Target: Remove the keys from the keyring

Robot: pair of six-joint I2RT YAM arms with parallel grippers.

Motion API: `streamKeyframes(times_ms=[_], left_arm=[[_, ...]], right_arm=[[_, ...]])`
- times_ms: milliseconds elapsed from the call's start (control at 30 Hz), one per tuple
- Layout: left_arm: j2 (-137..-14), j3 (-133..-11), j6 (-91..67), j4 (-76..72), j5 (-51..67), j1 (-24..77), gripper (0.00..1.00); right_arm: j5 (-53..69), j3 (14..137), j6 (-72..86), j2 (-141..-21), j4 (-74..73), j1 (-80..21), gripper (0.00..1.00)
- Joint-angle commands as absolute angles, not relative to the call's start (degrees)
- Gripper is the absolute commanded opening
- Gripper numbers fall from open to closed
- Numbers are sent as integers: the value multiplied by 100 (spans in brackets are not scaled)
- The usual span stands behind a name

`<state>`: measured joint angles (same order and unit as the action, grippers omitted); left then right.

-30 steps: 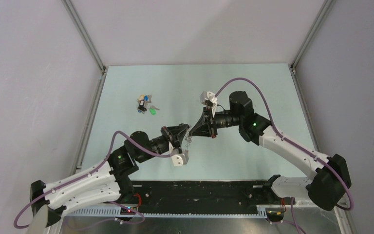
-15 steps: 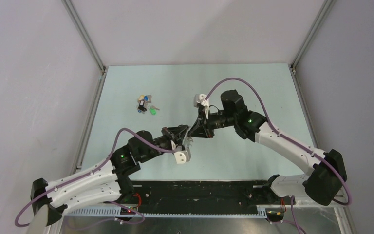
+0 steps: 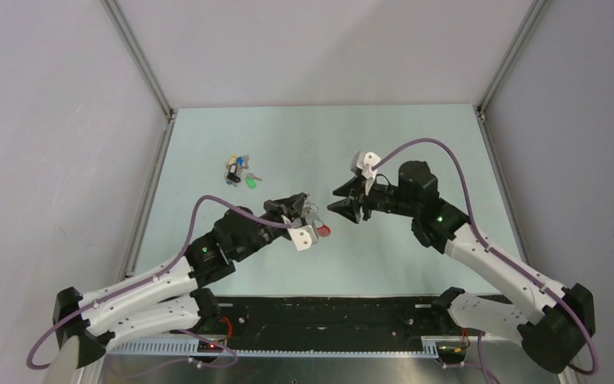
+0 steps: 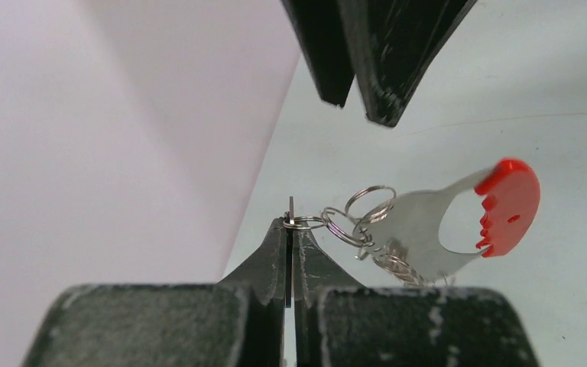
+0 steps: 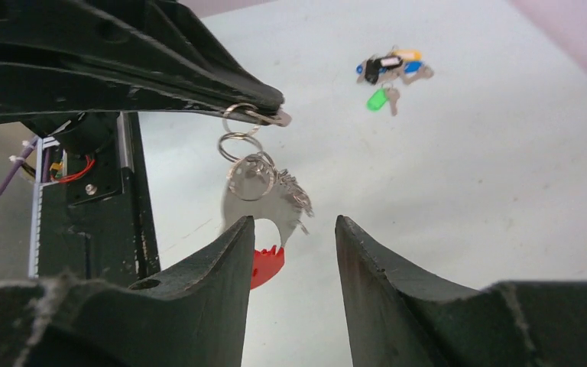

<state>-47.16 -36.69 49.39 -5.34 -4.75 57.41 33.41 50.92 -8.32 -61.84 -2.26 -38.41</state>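
The left gripper (image 4: 289,233) is clenched on one small silver wire ring (image 4: 299,222), nipped right at its fingertips. From that ring the keyring (image 4: 416,225) dangles: a few more linked rings, then a flat silver piece with a curved cut-out and a red end (image 4: 512,202). A tangle of fine wire or chain behind the flat piece is too muddled to read, and I cannot tell whether any key hangs there. From above, a ring and part of the flat piece show as well as the red end. Just past the hanging piece the right gripper (image 5: 294,225) faces it with its fingers spread, gripping nothing; the left wrist view cuts those fingers off at its top edge, with a gap showing between them and the rings. Well beyond both grippers, to their left and towards the side wall, the keys (image 5: 388,70) lie heaped on the pale green table (image 5: 466,191), with blue, green and yellow heads among them.
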Motion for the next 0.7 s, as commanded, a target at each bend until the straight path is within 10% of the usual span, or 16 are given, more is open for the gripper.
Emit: streamKeyframes(times_ms=[0,667], left_arm=[[-4886,-4124,4533,-631,-832,5644,0],[-5268,-4882,3502,238,-989,5520,0]], right_arm=[[3250,4713,-1090,-5729,896,-3840,48],[1953,4088,-1642,-6334,3156,-4897,46]])
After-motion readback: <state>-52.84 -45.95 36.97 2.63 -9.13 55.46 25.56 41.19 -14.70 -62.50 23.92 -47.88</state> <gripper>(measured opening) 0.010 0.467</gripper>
